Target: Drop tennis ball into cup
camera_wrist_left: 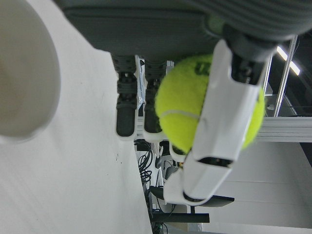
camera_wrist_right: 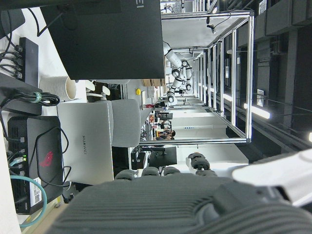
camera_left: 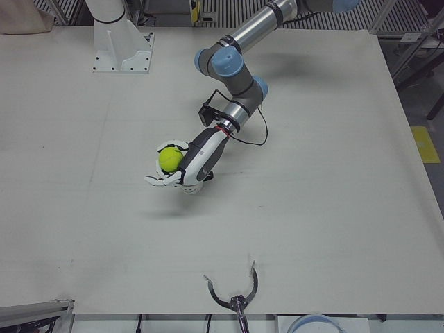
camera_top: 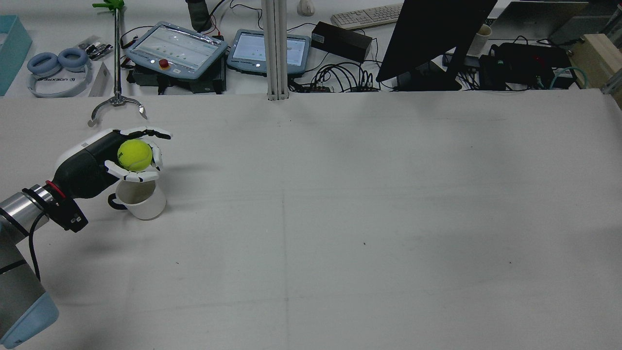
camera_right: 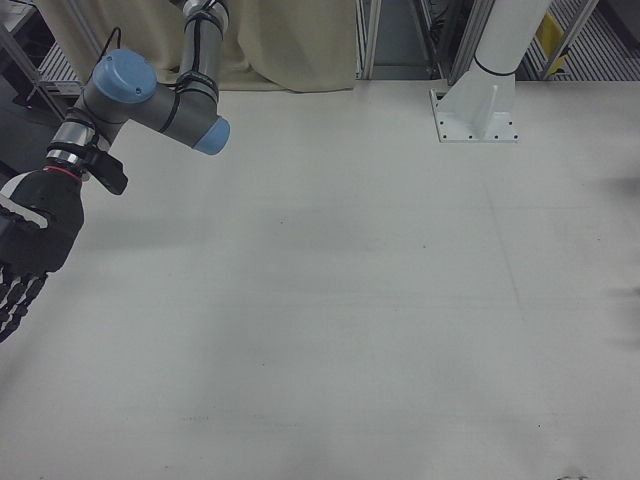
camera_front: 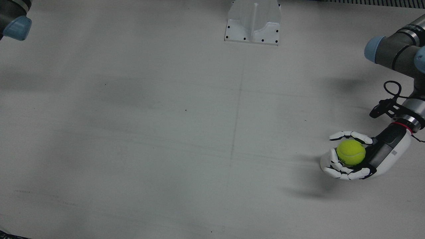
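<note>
The left hand [camera_top: 124, 160] hangs palm-up right above the white cup [camera_top: 141, 199] on the counter [camera_top: 340, 218], its fingers [camera_top: 138, 176] cradling the tennis ball [camera_top: 134, 154] ready to tip in, while the right hand [camera_right: 30, 245] idles apart, fingers seemingly spread.

Only few writings can be read. In the right hand view the silver laptop [camera_wrist_right: 85, 144] carries the word "HUAWEI" on its lid, lying sideways. In the rear view the blue-grey headphones [camera_top: 57, 73] behind the bench lie on something white with dark letters, perhaps "UDEXREAL", but they are too small to be sure. The tennis ball [camera_wrist_left: 195, 105] shows a dark print near its top in the left hand view, not readable
</note>
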Robot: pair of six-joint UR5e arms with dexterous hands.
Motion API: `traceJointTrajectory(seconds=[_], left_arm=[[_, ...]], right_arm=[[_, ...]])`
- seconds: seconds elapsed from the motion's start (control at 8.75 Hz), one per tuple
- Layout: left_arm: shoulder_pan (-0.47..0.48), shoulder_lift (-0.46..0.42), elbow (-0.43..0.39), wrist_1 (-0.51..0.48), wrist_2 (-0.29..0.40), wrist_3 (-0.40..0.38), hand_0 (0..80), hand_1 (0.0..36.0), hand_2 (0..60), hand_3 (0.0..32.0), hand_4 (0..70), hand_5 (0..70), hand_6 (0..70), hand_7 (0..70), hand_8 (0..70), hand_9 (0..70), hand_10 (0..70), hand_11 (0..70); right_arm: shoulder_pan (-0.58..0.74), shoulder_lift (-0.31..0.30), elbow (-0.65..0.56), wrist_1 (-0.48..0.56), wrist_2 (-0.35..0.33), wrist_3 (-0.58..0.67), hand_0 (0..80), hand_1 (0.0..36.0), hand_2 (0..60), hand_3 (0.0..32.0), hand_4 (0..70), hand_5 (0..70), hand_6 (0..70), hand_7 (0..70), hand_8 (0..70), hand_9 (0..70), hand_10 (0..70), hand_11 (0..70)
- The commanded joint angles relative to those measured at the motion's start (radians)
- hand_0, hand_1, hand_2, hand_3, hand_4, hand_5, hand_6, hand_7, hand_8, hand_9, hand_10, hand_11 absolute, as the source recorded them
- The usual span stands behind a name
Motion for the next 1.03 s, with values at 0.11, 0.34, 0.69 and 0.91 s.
traceJointTrajectory(seconds=[0.11,0.34,0.69,0.91], left_arm=[[-0.001,0.043,0.007,-0.054,-0.002,0.008,62.8,28.8,33.6,0.0,25.3,20.1,61.3,50.0,28.8,31.8,25.1,38.9],[-0.006,0.066,-0.005,-0.067,-0.004,0.005,54.4,25.1,36.0,0.0,22.5,14.2,36.2,21.5,16.8,16.6,19.5,30.3],[0.002,0.066,0.001,-0.065,-0.002,0.013,52.8,23.8,40.0,0.0,22.1,15.5,45.5,15.9,17.1,13.4,18.2,28.3],[0.005,0.062,0.028,-0.064,-0.002,0.015,50.3,21.3,38.4,0.0,17.8,14.3,42.5,14.3,15.3,11.5,16.8,26.1]], right_arm=[[0.001,0.001,0.0,0.0,0.0,0.0,0.0,0.0,0.0,0.0,0.0,0.0,0.0,0.0,0.0,0.0,0.0,0.0],[0.001,0.001,0.0,0.0,0.0,0.0,0.0,0.0,0.0,0.0,0.0,0.0,0.0,0.0,0.0,0.0,0.0,0.0],[-0.001,0.001,0.0,0.0,0.0,0.0,0.0,0.0,0.0,0.0,0.0,0.0,0.0,0.0,0.0,0.0,0.0,0.0],[0.001,0.001,0.0,0.0,0.0,0.0,0.0,0.0,0.0,0.0,0.0,0.0,0.0,0.0,0.0,0.0,0.0,0.0]])
